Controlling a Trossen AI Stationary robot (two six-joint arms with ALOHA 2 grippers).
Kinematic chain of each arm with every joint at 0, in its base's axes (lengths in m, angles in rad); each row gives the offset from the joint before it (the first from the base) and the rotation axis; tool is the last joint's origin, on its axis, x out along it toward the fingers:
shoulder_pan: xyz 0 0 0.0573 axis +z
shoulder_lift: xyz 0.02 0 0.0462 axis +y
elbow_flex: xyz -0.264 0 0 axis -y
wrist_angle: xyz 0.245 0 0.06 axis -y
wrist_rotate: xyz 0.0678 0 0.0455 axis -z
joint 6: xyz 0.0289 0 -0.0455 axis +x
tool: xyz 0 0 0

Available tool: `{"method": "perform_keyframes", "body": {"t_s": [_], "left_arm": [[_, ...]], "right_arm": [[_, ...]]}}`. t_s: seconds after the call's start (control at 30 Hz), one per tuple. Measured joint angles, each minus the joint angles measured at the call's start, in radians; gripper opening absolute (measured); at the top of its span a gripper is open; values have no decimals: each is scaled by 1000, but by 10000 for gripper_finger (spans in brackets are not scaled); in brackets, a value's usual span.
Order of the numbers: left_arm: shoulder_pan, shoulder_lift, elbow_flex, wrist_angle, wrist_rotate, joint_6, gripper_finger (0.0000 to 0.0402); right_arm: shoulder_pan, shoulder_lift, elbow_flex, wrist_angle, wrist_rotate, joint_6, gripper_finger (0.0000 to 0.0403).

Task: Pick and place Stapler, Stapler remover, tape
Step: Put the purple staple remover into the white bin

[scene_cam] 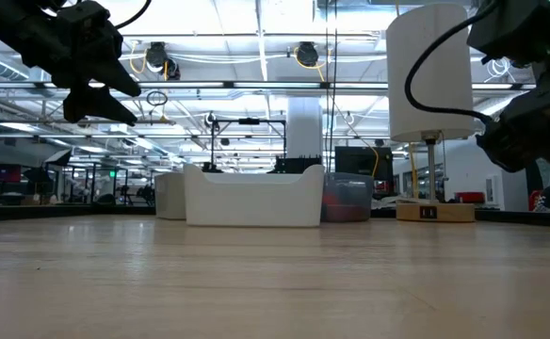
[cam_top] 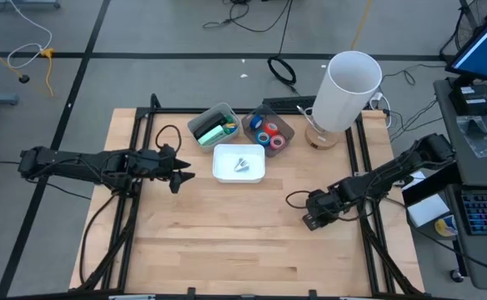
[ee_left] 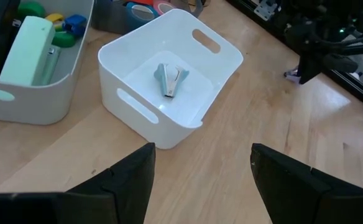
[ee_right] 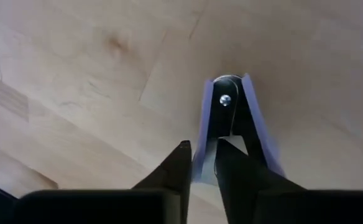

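Note:
A purple stapler remover (ee_right: 231, 118) lies on the wood under my right gripper (ee_right: 200, 158), which is low over the table's right part (cam_top: 308, 218) and shut on one of its arms. A second, grey-blue stapler remover (ee_left: 171, 79) lies in the white bin (cam_top: 252, 173). The pale green stapler (cam_top: 214, 132) rests in the grey bin (ee_left: 38, 106). Blue, red and pink tape rolls (cam_top: 270, 135) sit in the dark bin. My left gripper (ee_left: 200, 152) (cam_top: 179, 175) hovers open, left of the white bin, touching nothing. My right gripper pinches one purple arm of the stapler remover (ee_right: 200, 146) near its open end. One finger (ee_right: 234, 165) stands inside the V and the other outside it. The fingers come from above, along the arm. The hinged end (ee_right: 225, 99) points away and seems to lie on the wood.
A tall white cylinder on a wooden base (cam_top: 348, 87) stands at the far right behind the bins. Black frame rails (cam_top: 364, 150) run along both table sides. Bare wood (cam_top: 227, 233) fills the near half. A desk with a keyboard (cam_top: 481, 212) is right of the table.

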Motion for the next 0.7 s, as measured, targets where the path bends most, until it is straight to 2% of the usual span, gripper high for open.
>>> {"method": "perform_keyframes", "body": {"t_s": [0.13,0.33,0.43,0.57,0.7], "left_arm": [[0,0,0,0,0,-3,262],[0,0,0,0,0,-2,262],[0,0,0,0,0,-3,262],[0,0,0,0,0,-3,262],[0,0,0,0,0,-3,262]], "right_arm": [[0,-7,1,-5,-2,-18,31],[0,-48,-1,-1,17,-30,30],[0,-80,-3,64,20,-34,30],[-11,-123,-3,293,47,-31,28],[-36,-132,-3,597,159,-60,28]]}}
